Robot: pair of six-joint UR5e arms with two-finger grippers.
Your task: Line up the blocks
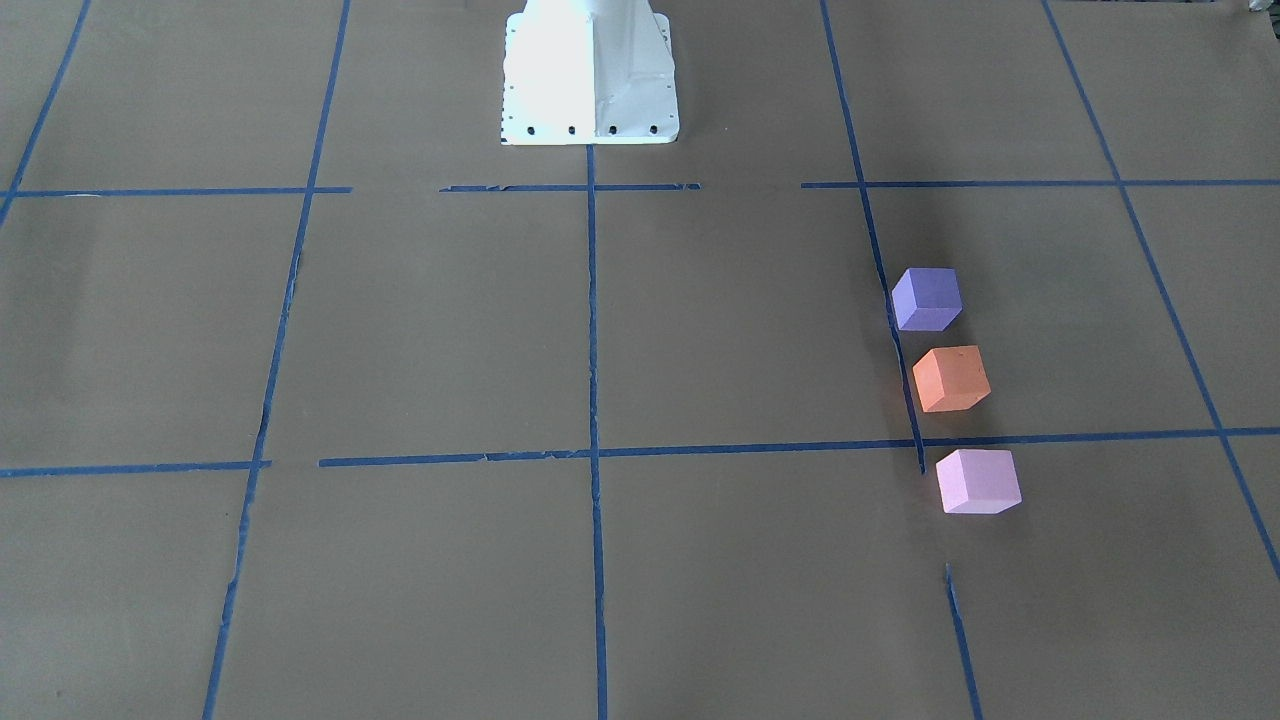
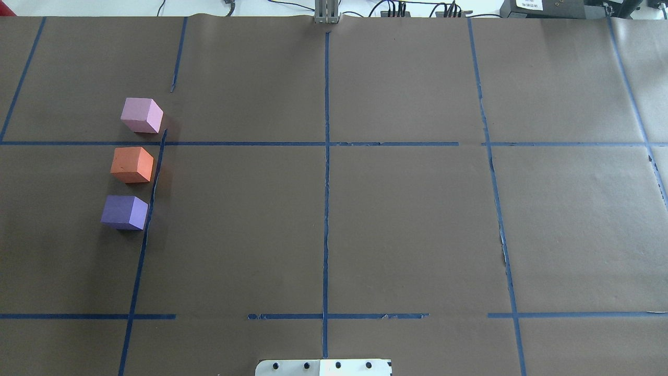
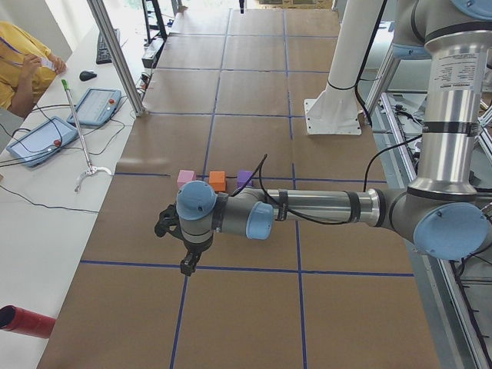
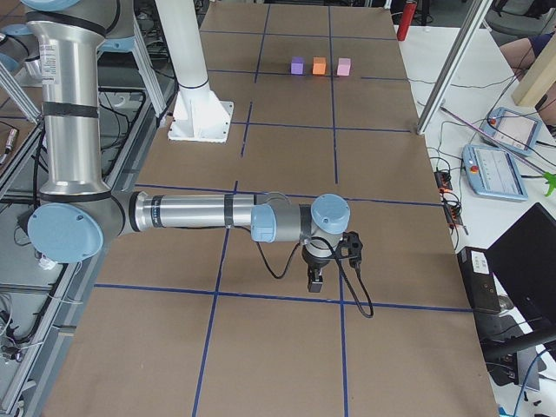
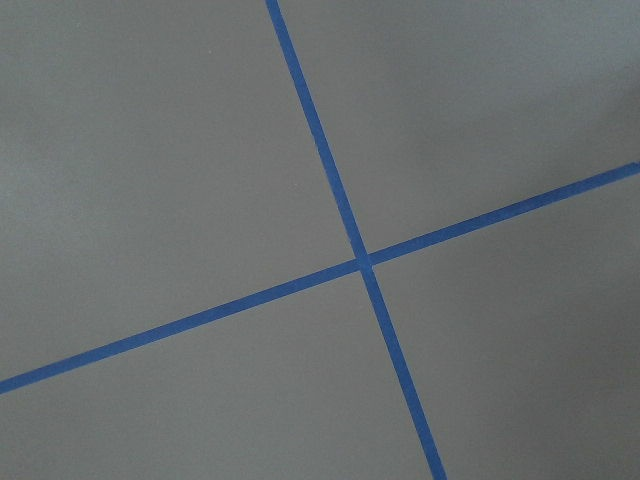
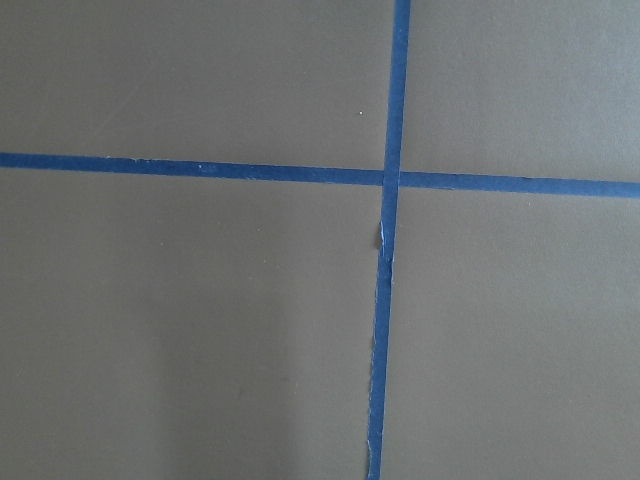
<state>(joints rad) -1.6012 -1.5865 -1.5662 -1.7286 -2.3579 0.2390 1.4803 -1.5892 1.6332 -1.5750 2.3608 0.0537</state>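
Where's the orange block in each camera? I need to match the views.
Front-facing: orange block, right of centre.
Overhead: orange block, left side, mid-height.
Exterior left: orange block, near centre.
Exterior right: orange block, top, near middle.
Left wrist: not in it.
Right wrist: not in it.
Landmark: always the middle one, between purple block and pink block.

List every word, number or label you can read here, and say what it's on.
No text is readable anywhere.
Printed label on the left arm: too small to read.
White sticker on the black box behind the table: blurred.
Orange block, purple block, pink block: no markings.
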